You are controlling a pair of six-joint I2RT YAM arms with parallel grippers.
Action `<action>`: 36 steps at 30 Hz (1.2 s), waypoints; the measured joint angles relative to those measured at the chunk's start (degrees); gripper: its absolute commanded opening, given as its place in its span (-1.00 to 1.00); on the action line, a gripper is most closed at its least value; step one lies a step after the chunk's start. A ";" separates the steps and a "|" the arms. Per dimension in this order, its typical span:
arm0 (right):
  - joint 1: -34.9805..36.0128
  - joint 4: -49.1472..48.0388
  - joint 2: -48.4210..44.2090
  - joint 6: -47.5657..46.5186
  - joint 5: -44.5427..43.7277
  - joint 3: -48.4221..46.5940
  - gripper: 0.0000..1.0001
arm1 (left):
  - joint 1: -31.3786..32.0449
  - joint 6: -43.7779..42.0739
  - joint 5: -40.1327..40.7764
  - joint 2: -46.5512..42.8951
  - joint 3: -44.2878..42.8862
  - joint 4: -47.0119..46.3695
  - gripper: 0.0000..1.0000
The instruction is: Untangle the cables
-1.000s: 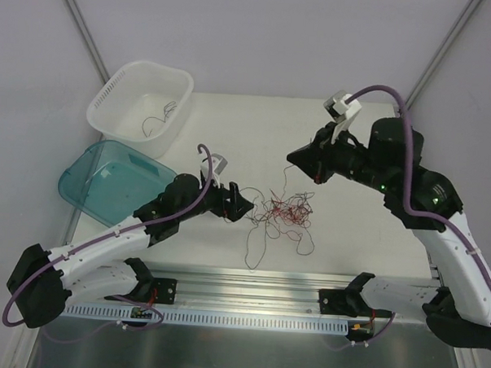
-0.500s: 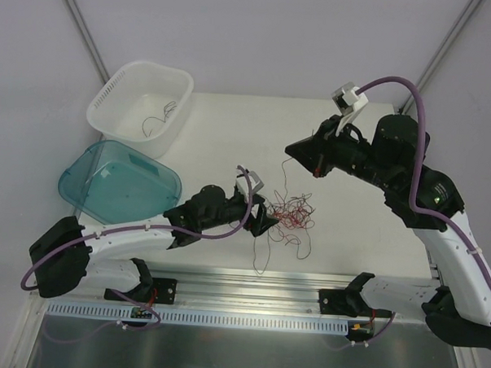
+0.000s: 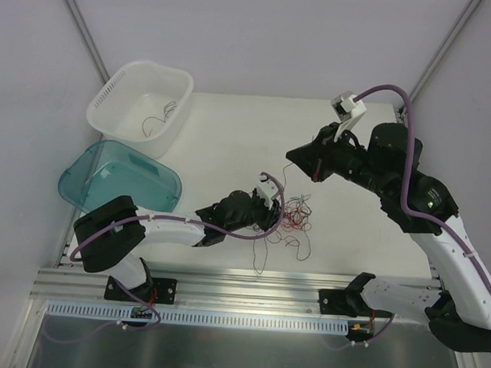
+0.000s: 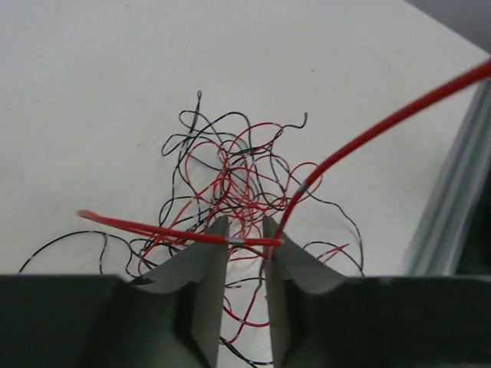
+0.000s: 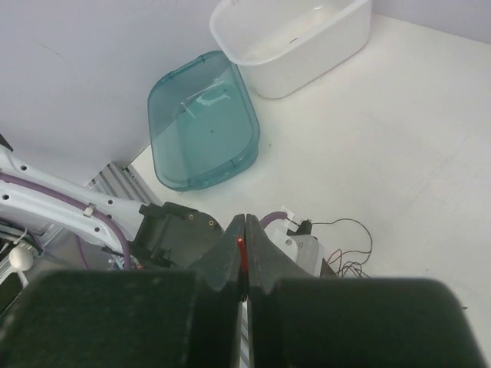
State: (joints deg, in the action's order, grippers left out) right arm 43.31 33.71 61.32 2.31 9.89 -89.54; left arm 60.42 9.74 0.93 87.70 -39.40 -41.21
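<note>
Top, left-wrist and right-wrist views. The cables point(image 3: 295, 214), thin red and black wires, lie in a loose tangle on the white table point(image 3: 231, 134), near its front edge and between the two arms.

The left gripper point(image 4: 245, 230) sits low at the tangle's left side. Its fingers point(image 4: 207, 257) stand a narrow gap apart, and a red wire point(image 4: 153, 228) lies across both tips; whether it is gripped cannot be told.

The right gripper point(image 5: 244, 230) is raised above the table behind the tangle. Its fingers are pressed together on a red strand point(image 5: 241, 244), and a thin wire hangs from it toward the tangle.

A white basket point(image 3: 111, 92) at the far left corner holds a few loose wires. A teal tub point(image 3: 90, 185) lies just in front of it.
</note>
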 measured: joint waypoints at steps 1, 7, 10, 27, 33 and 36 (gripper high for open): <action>-0.02 0.17 -0.28 -0.15 -0.72 0.00 -0.99 | 0.00 -0.04 0.92 0.76 0.04 -0.15 -0.67; -5.62 3.61 -3.93 -2.36 -7.02 -0.35 -0.99 | -0.26 0.92 7.61 1.66 3.98 -1.60 -0.94; -10.16 7.50 -5.07 -3.43 -9.64 -1.46 -0.99 | -2.10 3.32 8.66 1.66 4.76 -3.04 -0.88; -19.71 13.38 -5.66 -8.50 -19.96 -9.88 -0.99 | -11.87 14.25 8.44 -1.97 7.82 -0.39 -0.83; -21.51 13.94 -8.17 -8.87 -25.44 -6.14 -0.99 | -13.94 16.39 10.27 -4.61 7.96 4.92 -0.75; -22.36 14.78 -8.68 -9.27 -27.96 -6.12 -0.99 | -17.22 20.17 10.03 -4.35 7.93 7.48 -0.54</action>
State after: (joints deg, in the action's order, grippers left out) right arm 20.95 48.49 52.64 -6.96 -18.06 -95.66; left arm 43.20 29.91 10.96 83.35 -31.46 -33.74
